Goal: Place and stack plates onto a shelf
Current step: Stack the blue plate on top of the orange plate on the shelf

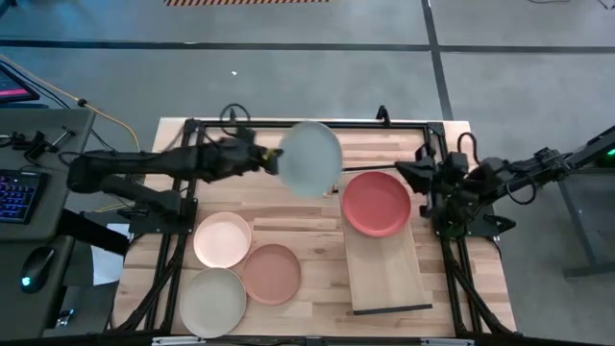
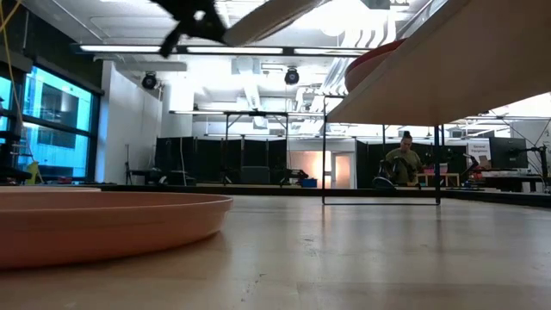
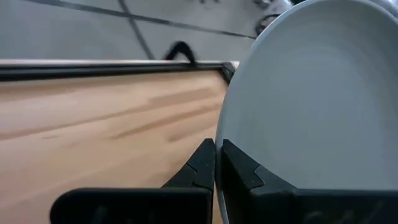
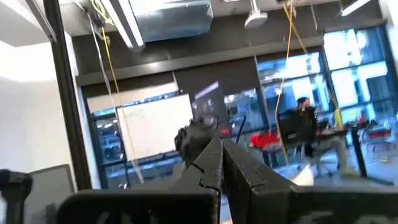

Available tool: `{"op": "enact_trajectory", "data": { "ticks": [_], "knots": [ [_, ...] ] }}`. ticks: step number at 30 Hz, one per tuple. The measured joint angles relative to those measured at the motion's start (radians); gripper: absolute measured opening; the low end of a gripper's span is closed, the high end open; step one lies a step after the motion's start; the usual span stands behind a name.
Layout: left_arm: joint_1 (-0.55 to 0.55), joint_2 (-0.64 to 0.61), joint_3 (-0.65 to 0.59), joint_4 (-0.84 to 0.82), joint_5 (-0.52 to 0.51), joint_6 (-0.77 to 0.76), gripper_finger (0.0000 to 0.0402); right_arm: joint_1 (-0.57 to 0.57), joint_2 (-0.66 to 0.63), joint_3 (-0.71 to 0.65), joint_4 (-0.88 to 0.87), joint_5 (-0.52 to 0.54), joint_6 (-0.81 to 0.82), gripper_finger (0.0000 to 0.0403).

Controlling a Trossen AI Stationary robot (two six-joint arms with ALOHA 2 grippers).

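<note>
My left gripper (image 1: 276, 159) is shut on the pale blue-grey plate (image 1: 310, 159), which is lifted high over the table's far middle; both also show in the low view, gripper (image 2: 196, 19) and plate (image 2: 271, 15). The red plate (image 1: 376, 203) lies on the far end of the light-wood shelf (image 1: 386, 274). The peach (image 1: 223, 239), terracotta (image 1: 272, 274) and sage-cream (image 1: 213, 302) plates lie flat on the table at the near left. My right gripper (image 1: 423, 175) is shut and empty at the table's far right; its wrist view (image 4: 221, 158) looks into the room. My left gripper pinches the blue-grey plate's rim (image 3: 219, 152) between its two fingers (image 3: 200, 167), at the edge nearest the left arm. The fingers come level from the table's left. The plate is lifted clear of the table and tilted, stretching away from the fingertips toward the right.
Dark metal frame rails (image 1: 307, 123) run along the table's far edge and down both sides (image 1: 173, 259). Bare wood lies between the three plates and the shelf. A person (image 2: 403, 165) sits far behind the table. A keyboard (image 1: 17, 197) and mouse lie off the table at left.
</note>
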Motion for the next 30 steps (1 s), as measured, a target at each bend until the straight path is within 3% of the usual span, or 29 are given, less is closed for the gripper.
{"op": "enact_trajectory", "data": {
  "ticks": [7,17,22,30],
  "knots": [
    [-0.107,0.273,0.248,0.008,0.005,0.073,0.0,0.0,-0.023,0.0,0.0,0.0,-0.009,0.0],
    [-0.105,0.607,0.615,-0.068,0.104,0.201,0.0,0.0,-0.022,0.0,0.002,-0.039,-0.009,0.0],
    [-0.104,0.692,0.686,-0.072,0.113,0.244,0.0003,0.0,-0.021,0.0,-0.003,-0.045,-0.006,0.0],
    [-0.096,0.747,0.692,-0.073,0.133,0.244,0.0005,0.0,-0.02,0.0,-0.011,-0.048,-0.006,0.0]
  ]
}}
